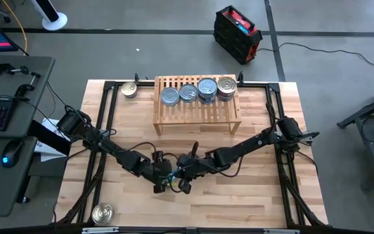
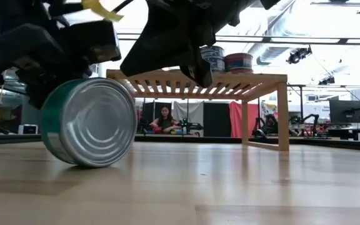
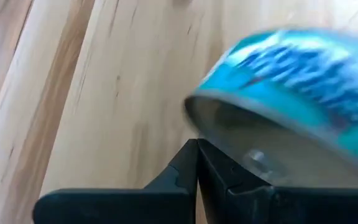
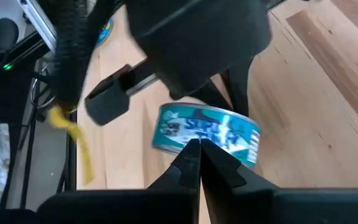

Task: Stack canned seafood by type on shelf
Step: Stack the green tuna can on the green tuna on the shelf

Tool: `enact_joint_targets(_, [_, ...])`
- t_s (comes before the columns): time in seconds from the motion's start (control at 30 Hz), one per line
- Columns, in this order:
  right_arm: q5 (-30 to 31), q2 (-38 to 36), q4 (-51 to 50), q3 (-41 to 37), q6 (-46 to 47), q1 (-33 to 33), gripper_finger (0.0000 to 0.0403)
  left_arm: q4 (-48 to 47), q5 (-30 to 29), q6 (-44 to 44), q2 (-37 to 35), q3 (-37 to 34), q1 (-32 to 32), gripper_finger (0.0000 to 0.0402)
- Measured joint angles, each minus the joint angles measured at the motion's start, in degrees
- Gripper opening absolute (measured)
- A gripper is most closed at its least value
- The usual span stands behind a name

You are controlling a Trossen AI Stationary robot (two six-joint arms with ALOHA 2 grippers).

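Both grippers were pinched together, empty, beside the tipped teal tin (image 2: 89, 122); left gripper (image 3: 197, 163), right gripper (image 4: 199, 155); I'd open up, grab it flat, then shelf (image 1: 197, 110).

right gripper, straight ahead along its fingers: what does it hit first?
The teal-labelled tin lying tilted on the table. The right gripper has shut fingers aimed at its side, seemingly almost touching; the gap is unclear. The left gripper is just beyond.

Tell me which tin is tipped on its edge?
The teal-labelled tin between both grippers at the table's middle front; the shelf tins lie flat.
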Motion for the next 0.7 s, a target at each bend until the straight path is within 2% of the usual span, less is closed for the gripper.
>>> enact_joint_targets(0.13, [-0.27, -1.10, 0.01, 0.00, -2.85, -0.19, 0.0000, -8.94, 0.21, -2.39, -2.90, 0.02, 0.00, 0.0000])
enact_joint_targets(0.27, [-1.81, -2.05, -0.04, 2.00, -7.60, -0.79, 0.0000, -19.53, -0.93, -5.63, -8.99, 0.02, -0.87, 0.0000])
enact_joint_targets(0.4, [-10.64, -0.72, -1.64, 6.95, -18.34, -1.84, 0.0000, -24.55, -4.33, -13.86, -16.53, -0.36, -4.17, 0.0001])
enact_joint_targets(0.47, [-13.11, 0.48, -6.64, 10.94, -24.73, -2.02, 0.0005, -26.12, -6.85, -20.00, -19.72, -0.39, -6.79, 0.0001])
enact_joint_targets(0.57, [-16.04, 3.21, -15.90, 18.59, -33.75, -2.31, 0.0033, -27.78, -10.67, -30.48, -23.45, -0.39, -11.87, 0.0001])
enact_joint_targets(0.7, [-18.81, 7.76, -26.04, 28.31, -42.57, -2.61, 0.0105, -28.23, -15.55, -43.03, -26.52, -0.39, -18.84, 0.0001])
